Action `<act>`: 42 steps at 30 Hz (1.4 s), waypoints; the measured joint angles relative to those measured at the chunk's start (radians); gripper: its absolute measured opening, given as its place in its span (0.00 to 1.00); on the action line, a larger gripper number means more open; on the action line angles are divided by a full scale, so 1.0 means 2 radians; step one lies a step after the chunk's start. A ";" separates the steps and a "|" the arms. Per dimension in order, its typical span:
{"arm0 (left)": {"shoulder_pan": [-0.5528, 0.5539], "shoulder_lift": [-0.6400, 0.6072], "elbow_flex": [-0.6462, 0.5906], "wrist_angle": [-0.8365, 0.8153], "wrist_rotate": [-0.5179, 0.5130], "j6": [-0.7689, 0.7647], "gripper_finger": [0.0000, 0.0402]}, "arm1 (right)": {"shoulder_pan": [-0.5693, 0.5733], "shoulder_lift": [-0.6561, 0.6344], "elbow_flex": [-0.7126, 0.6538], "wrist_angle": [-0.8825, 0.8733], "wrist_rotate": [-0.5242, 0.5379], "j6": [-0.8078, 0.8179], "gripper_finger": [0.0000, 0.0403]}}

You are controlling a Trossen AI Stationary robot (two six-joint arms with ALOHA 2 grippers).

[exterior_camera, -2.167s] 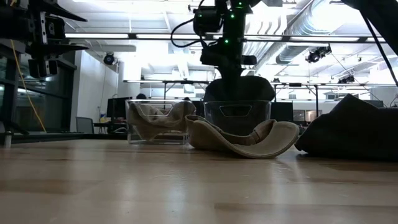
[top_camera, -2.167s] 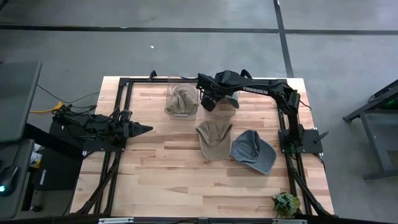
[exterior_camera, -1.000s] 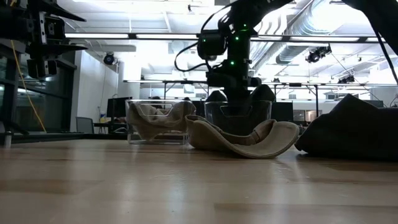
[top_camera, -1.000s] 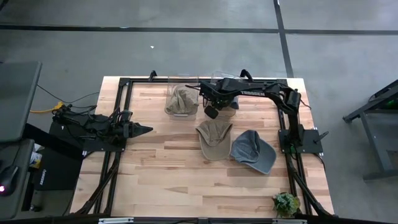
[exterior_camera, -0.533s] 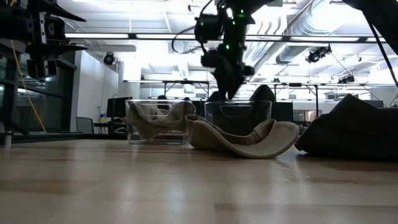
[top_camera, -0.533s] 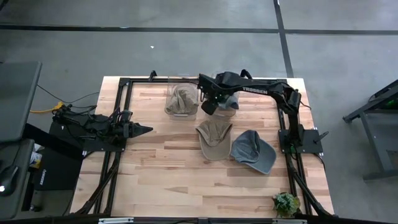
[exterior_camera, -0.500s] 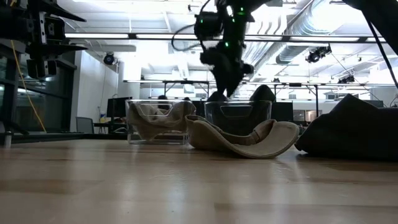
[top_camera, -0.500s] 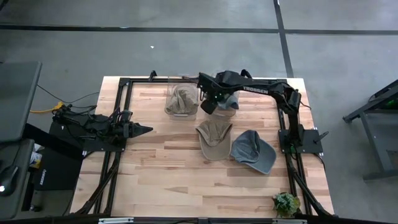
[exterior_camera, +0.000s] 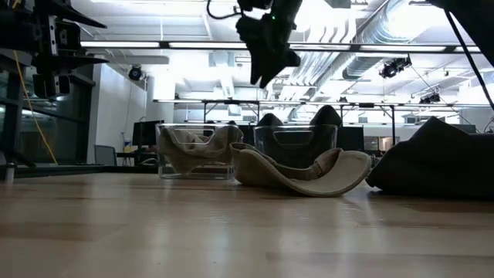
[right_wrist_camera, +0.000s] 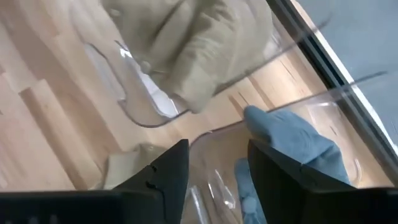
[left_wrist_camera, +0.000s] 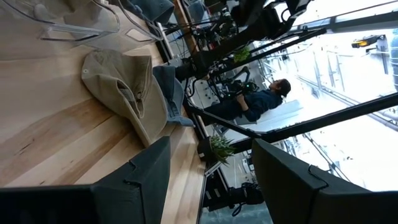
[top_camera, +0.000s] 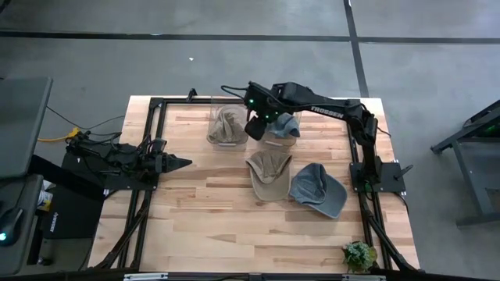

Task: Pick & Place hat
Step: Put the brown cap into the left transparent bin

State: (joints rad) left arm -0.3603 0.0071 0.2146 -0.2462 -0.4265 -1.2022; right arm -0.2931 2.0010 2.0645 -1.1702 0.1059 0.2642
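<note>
Above the bins [top_camera: 280, 131], right claw [top_camera: 253, 129] now higher, empty.

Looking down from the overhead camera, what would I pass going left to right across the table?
Left gripper → clear bin with a tan hat → right gripper → clear bin with a blue hat → loose blue cap → small green plant.

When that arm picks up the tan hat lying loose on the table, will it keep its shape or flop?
Probably flop: the tan hat lies crumpled, and in the low view its brim curls up and its crown sags. It looks like light cloth, so a push would likely slide or bunch it, not roll it.
</note>
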 joint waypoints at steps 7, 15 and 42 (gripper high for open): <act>0.000 0.000 0.000 -0.010 0.000 -0.003 0.51 | 0.028 0.000 0.012 -0.003 0.001 0.002 0.28; 0.000 0.000 0.000 -0.011 0.000 -0.004 0.51 | 0.063 0.000 0.012 -0.017 0.031 0.036 0.16; 0.000 0.000 0.000 -0.014 0.000 -0.005 0.51 | 0.166 0.001 -0.136 -0.060 -0.006 0.254 0.00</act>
State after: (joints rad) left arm -0.3599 0.0067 0.2146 -0.2733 -0.4267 -1.2127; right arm 0.0389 2.0026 1.7930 -1.2900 0.0942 0.7716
